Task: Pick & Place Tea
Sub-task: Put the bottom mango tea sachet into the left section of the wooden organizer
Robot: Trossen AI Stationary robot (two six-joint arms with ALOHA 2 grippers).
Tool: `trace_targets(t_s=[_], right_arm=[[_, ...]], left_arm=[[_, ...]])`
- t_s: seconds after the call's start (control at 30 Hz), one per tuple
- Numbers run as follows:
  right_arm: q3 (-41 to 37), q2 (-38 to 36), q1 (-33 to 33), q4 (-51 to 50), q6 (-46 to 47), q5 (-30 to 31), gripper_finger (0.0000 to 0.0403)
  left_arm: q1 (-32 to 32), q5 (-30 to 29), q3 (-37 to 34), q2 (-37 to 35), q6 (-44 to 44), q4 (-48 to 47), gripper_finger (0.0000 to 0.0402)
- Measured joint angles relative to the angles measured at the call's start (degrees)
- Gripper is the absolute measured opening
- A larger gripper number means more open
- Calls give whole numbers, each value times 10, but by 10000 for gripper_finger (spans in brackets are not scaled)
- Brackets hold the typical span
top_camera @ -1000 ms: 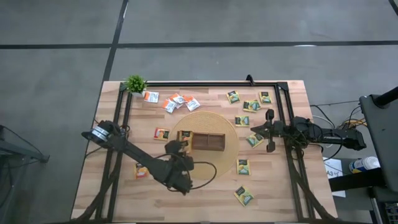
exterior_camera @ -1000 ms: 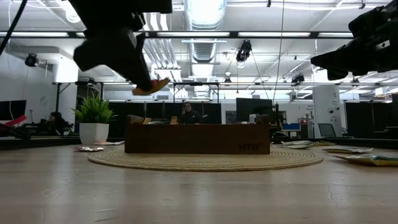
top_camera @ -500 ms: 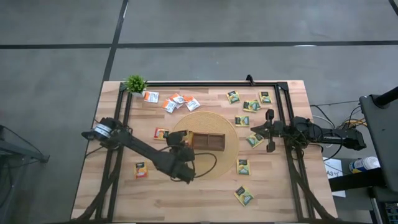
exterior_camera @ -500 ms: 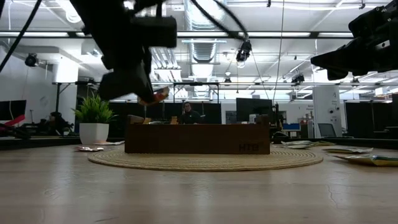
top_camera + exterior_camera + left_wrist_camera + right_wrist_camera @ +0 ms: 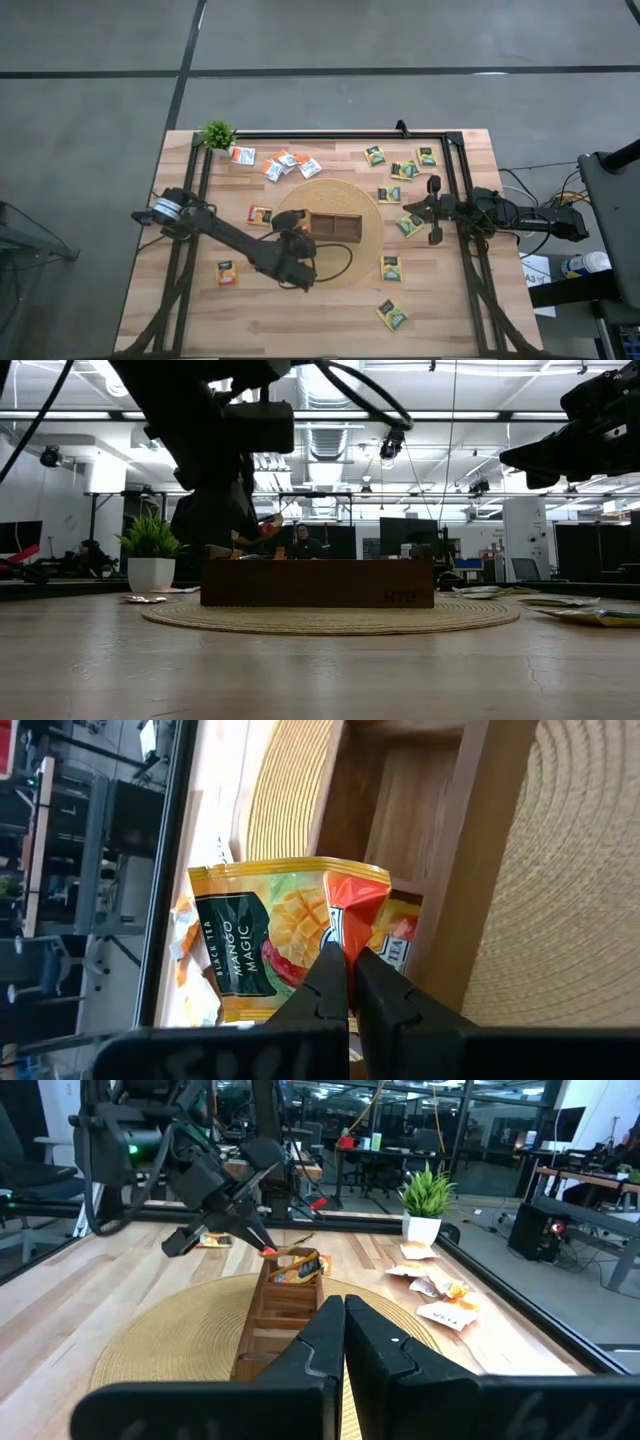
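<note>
Orange tea sachet [image 5: 290, 935] reads "Mango Magic" close-up.

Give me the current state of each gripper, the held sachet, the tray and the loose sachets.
Left gripper: shut on a sachet, over the tray's left end.
Held sachet: pinched by one edge, hanging above the tray.
Right gripper: shut, empty, waiting at the table's right side.
Tray: on the round mat, a sachet already in its left end.
Loose sachets: flat on the table.
</note>
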Motion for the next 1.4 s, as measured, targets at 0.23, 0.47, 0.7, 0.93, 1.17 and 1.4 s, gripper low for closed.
trace_targets(t_s=[0.23,0.47,0.7,0.93,1.17,1.4], right_arm=[[0,0,0,0,0,0,9],[0,0,0,0,0,0,9],[0,0,0,0,0,0,9],[0,0,0,0,0,0,9],[0,0,0,0,0,0,9],[0,0,0,0,0,0,9]], left_arm=[[18,1,-1,30,15,1,0],[24,22,-1,38,19,0,0],[24,29,-1,39,19,-1,15],[24,16,-1,39,16,-1,49],[24,12,-1,39,17,-1,73],[21,11,-1,39,18,-2,104]])
